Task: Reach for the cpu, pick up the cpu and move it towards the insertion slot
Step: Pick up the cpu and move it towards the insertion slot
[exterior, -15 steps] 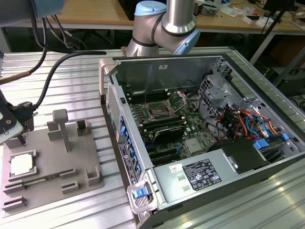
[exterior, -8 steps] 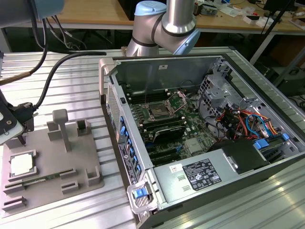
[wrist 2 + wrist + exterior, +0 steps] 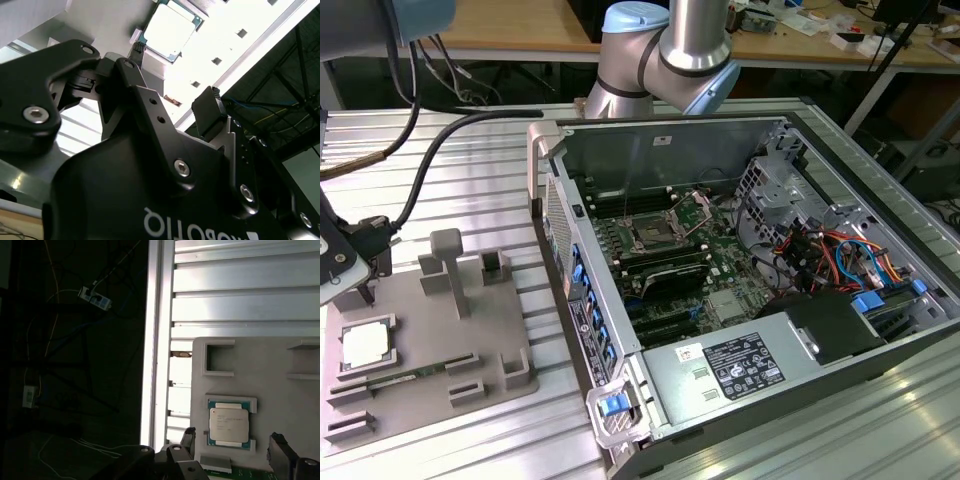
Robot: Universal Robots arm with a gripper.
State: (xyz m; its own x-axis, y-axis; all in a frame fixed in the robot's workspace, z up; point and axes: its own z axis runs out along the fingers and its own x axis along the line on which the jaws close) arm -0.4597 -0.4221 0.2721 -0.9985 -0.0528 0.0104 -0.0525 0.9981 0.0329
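Gripper hangs open and empty, its fingers spread to either side of the cpu, which lies flat in its recess on the grey tray; well apart, inside the open computer case, sits the insertion slot

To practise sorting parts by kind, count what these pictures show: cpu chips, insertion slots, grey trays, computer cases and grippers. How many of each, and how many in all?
cpu, lying on the tray: 1
insertion slot, inside the case: 1
grey tray: 1
computer case, open: 1
gripper, open above the cpu: 1
Total: 5
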